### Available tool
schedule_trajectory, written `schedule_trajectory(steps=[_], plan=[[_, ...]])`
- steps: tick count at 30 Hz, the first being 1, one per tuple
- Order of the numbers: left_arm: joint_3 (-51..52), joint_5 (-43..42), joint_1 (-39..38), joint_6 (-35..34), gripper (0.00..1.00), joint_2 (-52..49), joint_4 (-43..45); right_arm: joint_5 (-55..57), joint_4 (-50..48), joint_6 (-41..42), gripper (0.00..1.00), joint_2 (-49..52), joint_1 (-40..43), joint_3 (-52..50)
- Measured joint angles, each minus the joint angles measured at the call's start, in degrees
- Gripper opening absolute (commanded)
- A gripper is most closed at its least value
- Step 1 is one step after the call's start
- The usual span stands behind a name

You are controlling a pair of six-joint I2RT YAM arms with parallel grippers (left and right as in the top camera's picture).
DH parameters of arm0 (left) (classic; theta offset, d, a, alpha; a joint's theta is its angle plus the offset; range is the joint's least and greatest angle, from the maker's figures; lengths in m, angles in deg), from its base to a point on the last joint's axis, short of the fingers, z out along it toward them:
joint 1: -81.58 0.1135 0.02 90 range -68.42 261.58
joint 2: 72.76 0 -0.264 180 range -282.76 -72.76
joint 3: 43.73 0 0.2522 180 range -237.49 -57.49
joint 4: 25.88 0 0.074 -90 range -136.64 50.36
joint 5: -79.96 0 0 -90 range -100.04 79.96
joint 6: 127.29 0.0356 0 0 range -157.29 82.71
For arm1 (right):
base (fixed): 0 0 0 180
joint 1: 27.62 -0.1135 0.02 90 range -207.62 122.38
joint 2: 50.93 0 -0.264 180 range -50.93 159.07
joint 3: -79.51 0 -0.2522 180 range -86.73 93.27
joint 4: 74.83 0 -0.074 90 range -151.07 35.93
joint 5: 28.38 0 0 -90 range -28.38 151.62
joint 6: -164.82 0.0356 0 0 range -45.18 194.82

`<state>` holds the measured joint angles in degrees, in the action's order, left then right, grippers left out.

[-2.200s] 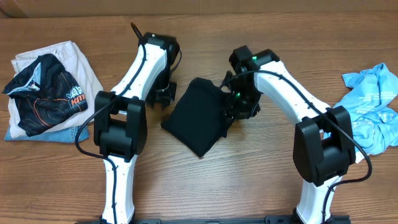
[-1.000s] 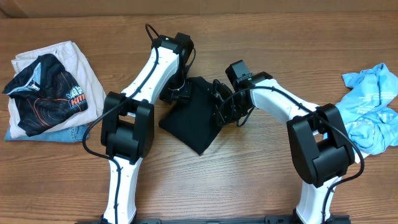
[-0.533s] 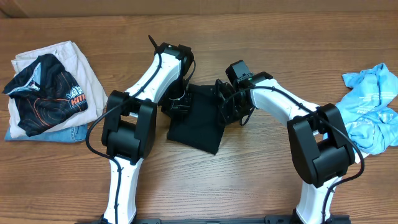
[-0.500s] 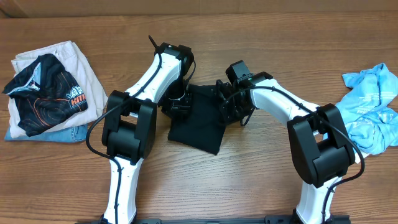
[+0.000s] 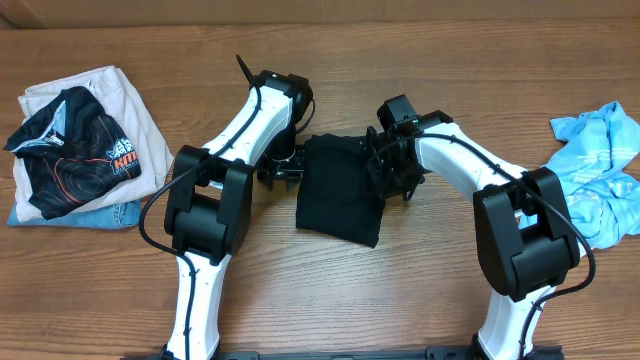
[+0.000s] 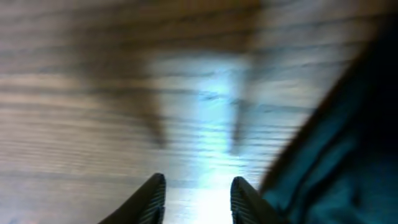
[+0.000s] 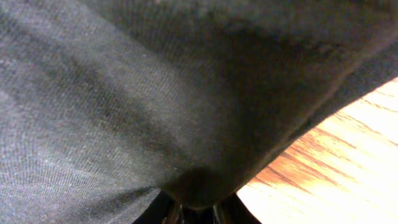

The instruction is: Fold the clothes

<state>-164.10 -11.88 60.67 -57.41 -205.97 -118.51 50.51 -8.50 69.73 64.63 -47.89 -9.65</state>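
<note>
A folded black garment [image 5: 340, 190] lies on the table's middle between my two arms. My left gripper [image 5: 285, 172] is open and empty, just off the garment's left edge; in the left wrist view its fingers [image 6: 198, 196] hover over bare wood with dark cloth [image 6: 348, 143] at the right. My right gripper [image 5: 385, 170] is at the garment's right edge and is shut on the black cloth [image 7: 155, 93], which fills the right wrist view and bunches between the fingers [image 7: 196, 208].
A pile with a black printed shirt [image 5: 70, 145] on beige and blue clothes [image 5: 125, 105] lies at the far left. A crumpled light blue shirt [image 5: 600, 170] lies at the right edge.
The garment has swung from a diamond tilt to nearly square and shifted right. My left gripper has moved right, still empty, to the garment's left edge. My right gripper moved right with the cloth.
</note>
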Motion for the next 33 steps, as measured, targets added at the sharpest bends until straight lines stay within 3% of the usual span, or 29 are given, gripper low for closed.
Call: schedule_trajectory(steps=[7,19,24,27,33], plan=[[-2.80,-13.62,0.90,9.66,0.60,0.00,7.69,0.79,0.13,0.20,0.25,0.00,0.02,0.00],[-3.13,-22.27,3.43,19.37,0.60,0.00,14.10,1.05,0.13,0.20,0.26,0.00,0.00,0.00],[-4.70,-37.18,6.71,28.24,0.76,0.00,11.65,1.09,0.13,0.22,0.28,0.00,0.02,0.00],[-4.87,-37.70,7.74,29.75,0.79,0.00,12.22,1.11,0.13,0.24,0.27,0.00,0.02,0.00],[-4.87,-31.10,7.50,29.46,0.81,0.00,14.21,1.11,0.13,0.22,0.28,0.00,0.02,0.00]])
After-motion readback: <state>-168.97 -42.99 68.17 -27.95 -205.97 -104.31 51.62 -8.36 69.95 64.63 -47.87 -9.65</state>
